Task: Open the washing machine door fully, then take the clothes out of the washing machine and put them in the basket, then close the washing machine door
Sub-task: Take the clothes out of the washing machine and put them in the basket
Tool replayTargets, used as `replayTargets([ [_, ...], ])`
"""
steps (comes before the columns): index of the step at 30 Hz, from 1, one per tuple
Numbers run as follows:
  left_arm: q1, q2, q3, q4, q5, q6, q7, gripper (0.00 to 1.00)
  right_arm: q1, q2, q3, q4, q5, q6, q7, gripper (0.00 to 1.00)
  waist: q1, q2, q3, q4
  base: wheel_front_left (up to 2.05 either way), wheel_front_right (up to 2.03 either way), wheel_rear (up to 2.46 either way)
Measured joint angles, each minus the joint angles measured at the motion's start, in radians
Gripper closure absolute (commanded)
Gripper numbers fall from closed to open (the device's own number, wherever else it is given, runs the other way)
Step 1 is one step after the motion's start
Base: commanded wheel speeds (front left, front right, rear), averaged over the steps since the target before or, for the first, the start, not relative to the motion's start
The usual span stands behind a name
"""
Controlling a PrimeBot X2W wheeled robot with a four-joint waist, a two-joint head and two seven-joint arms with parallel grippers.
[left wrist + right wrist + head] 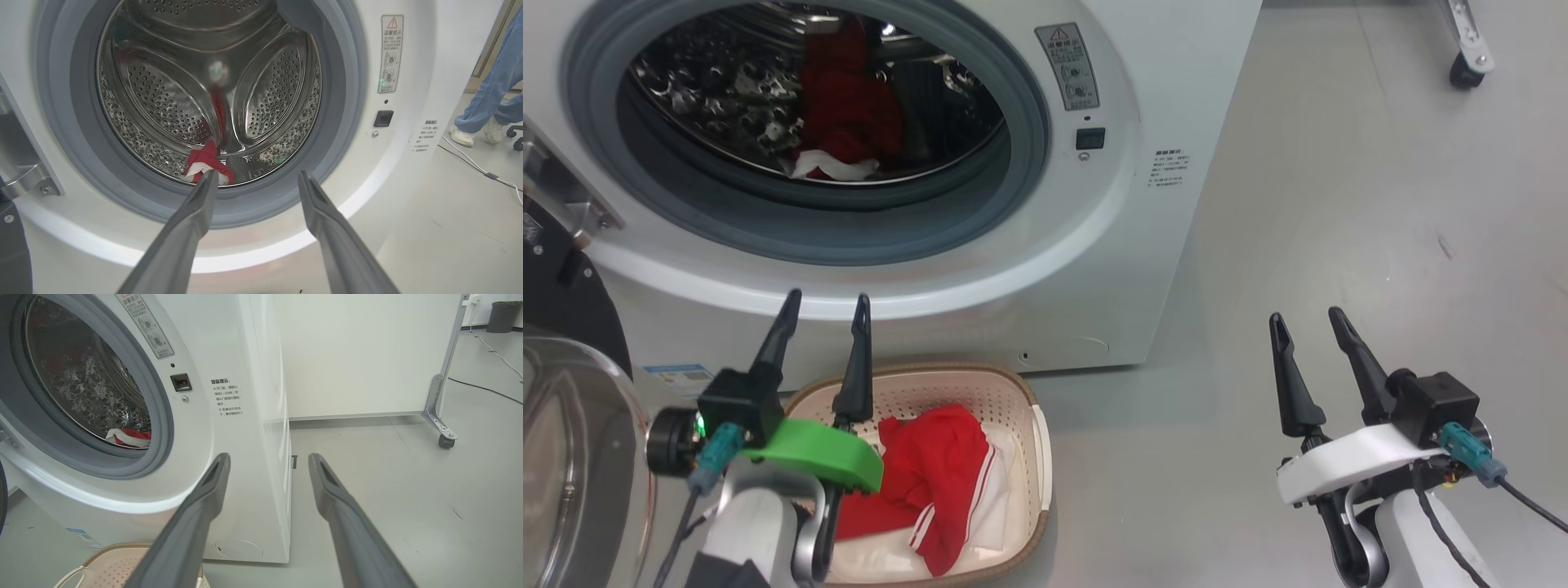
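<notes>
One garment (939,465) lies in the basket (980,371) beneath the wide-open, empty left gripper (827,296); clothes (845,106) ahead inside the washing machine (1094,245) need grasping next.

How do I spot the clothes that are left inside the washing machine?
Start at the big white washing machine and look into its round shiny drum. At the drum's bottom front edge lies a small red bundle with a white patch. The other red clothes sit in the basket on the floor; this bundle is inside the drum.
</notes>
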Motion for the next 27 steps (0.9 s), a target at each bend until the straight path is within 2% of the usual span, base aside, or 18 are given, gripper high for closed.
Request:
replayTargets([
  [11, 0.184, 0.003, -0.008, -0.053, 0.002, 0.039, 0.000, 0.00, 0.060, 0.001, 0.005, 0.012, -0.007, -0.001, 0.000, 0.00, 0.0000, 0.0000, -0.086, 0.018, 0.00, 0.00, 0.00],
  [27, 0.303, 0.008, -0.023, -0.165, 0.002, 0.061, 0.029, 0.00, 0.111, 0.003, 0.020, 0.013, -0.007, -0.008, 0.000, 0.00, 0.0000, 0.0000, -0.142, 0.025, 0.00, 0.00, 0.00],
])
